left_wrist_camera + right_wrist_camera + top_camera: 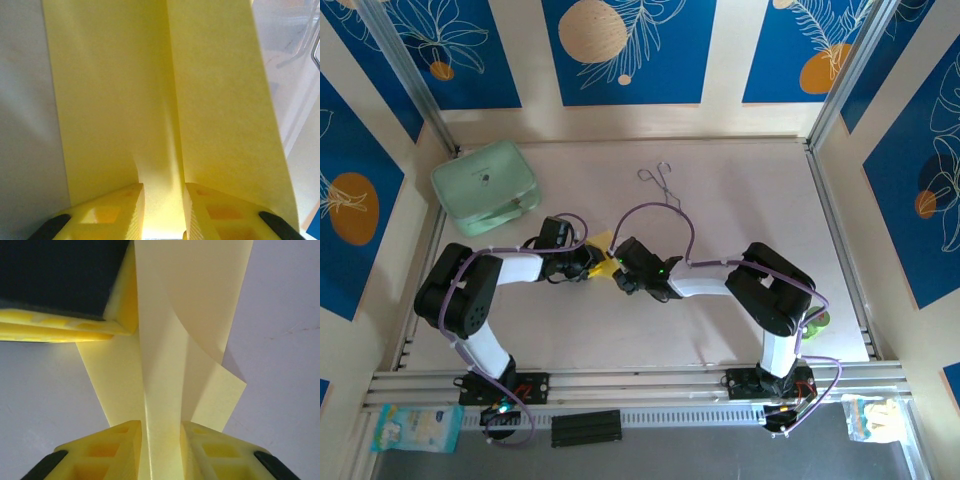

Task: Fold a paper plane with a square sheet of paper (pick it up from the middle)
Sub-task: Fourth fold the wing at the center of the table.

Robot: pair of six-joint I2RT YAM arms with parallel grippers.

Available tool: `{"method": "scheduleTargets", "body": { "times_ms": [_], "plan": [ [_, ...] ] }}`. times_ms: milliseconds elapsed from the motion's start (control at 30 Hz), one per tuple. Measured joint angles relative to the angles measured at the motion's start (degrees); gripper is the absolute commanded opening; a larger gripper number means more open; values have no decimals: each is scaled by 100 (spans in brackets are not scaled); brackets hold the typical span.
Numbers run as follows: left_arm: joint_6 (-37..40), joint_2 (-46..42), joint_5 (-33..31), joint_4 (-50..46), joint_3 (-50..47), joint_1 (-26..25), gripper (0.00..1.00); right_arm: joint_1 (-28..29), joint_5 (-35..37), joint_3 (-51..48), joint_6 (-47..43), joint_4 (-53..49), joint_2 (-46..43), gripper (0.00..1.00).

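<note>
Pale table (740,200), creased yellow paper (603,252)

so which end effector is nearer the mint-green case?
Left. The left end effector sits just below-right of the mint-green case; the right end effector is further right, across the yellow paper.

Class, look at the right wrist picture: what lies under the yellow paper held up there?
Beyond the paper, bare pale table shows on both sides, with the other claw's yellow finger at upper left. Whatever sits directly behind the sheet is covered.
</note>
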Motion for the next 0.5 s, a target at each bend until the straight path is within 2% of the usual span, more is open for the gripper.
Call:
{"method": "scheduleTargets", "body": {
  "times_ms": [367,500],
  "plan": [
    [0,0,2,0,0,0,28,13,153,15,-109,9,2,14],
    [0,0,0,0,0,0,28,13,151,15,-109,24,2,16]
  ]
}}
